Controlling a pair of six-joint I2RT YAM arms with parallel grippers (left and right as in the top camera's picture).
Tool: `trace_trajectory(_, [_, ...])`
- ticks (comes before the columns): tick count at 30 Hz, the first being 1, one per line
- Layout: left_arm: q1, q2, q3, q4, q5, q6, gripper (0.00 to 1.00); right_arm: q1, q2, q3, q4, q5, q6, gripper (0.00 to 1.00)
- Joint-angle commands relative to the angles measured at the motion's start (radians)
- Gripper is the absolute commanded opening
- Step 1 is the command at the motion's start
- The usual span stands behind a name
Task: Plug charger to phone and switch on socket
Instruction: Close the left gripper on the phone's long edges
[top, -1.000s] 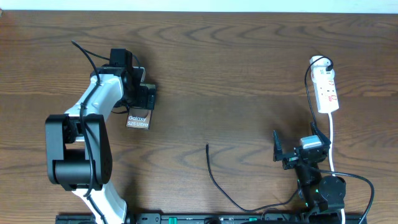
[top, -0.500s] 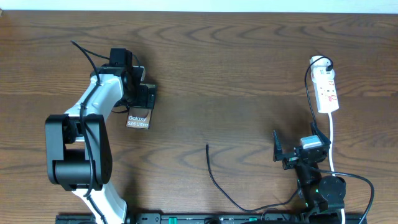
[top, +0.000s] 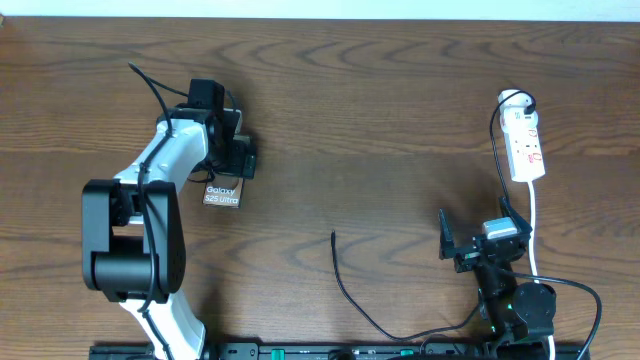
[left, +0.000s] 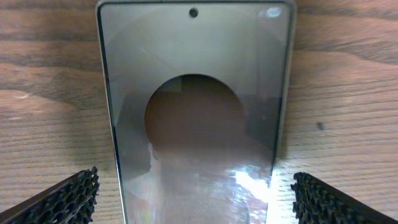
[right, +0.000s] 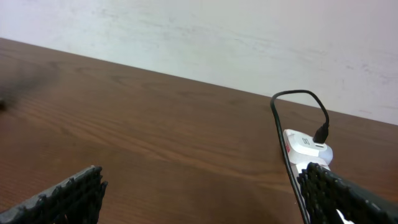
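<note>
The phone (top: 222, 195) lies flat on the table at the left, its white lettering showing below my left gripper (top: 227, 167). In the left wrist view the phone (left: 196, 93) fills the middle, its glass reflecting the camera. My left gripper (left: 196, 196) is open, one finger on each side of the phone with a gap to both edges. The charger (top: 345, 290) is a thin black cable with its free tip at mid-table. The socket (top: 525, 145) lies at the far right. My right gripper (top: 475, 230) is open and holds nothing. In the right wrist view my right gripper (right: 205, 199) faces the socket (right: 305, 148).
A white cord (top: 533, 225) runs from the socket down past my right arm. A black lead (right: 292, 96) loops into the socket's far end. A pale wall (right: 217, 37) stands behind the table's back edge.
My left arm has shifted slightly to the right over the phone. The phone, the charger and my right arm have not moved.
</note>
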Motion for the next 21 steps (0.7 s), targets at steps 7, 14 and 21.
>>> trace_trajectory(7, [0.002, 0.022, -0.004, 0.004, -0.031, 0.013, 0.98, 0.006, -0.006, -0.001, -0.006, 0.008, 0.011, 0.99])
trace_trajectory(14, [0.002, 0.023, -0.004, 0.012, -0.031, 0.013, 0.98, 0.006, -0.006, -0.001, -0.005, 0.008, 0.011, 0.99])
trace_trajectory(21, [0.002, 0.023, -0.004, 0.015, -0.031, 0.013, 0.98, 0.006, -0.006, -0.001, -0.006, 0.008, 0.011, 0.99])
